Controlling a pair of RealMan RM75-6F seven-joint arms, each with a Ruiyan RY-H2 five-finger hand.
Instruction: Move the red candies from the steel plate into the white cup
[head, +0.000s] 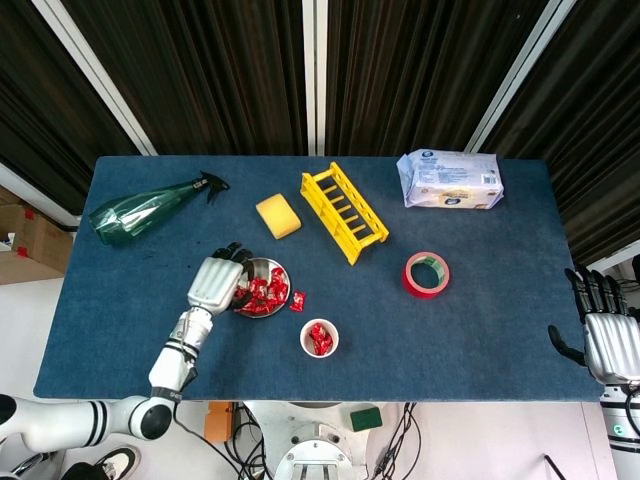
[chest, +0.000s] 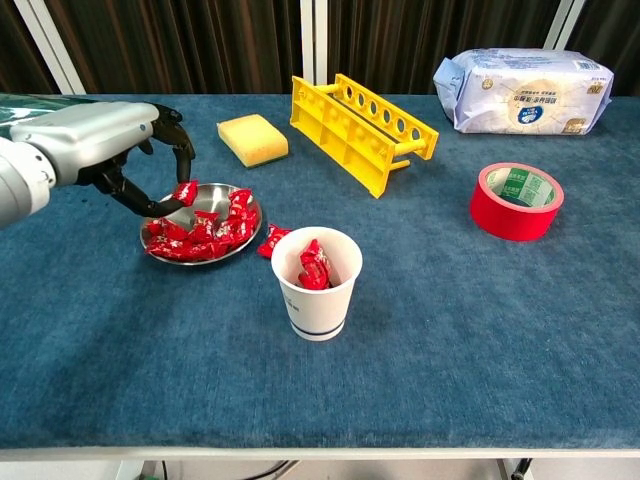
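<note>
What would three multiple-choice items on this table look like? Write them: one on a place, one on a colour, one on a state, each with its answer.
1. Where does the stray red candy on the cloth lie?
A. between the steel plate and the white cup
B. beside the tape roll
C. under the yellow rack

2. What colour is the tape roll?
A. yellow
B. red
C. white

3. What is the left hand doing?
A. resting flat on the cloth
B. gripping the cup
C. pinching one candy in its fingers above the plate

Answers: 1 A, it lies in the gap between plate rim and cup; 2 B, its outer band is red; 3 C, the candy sits at the fingers' tips, clear of the pile.
</note>
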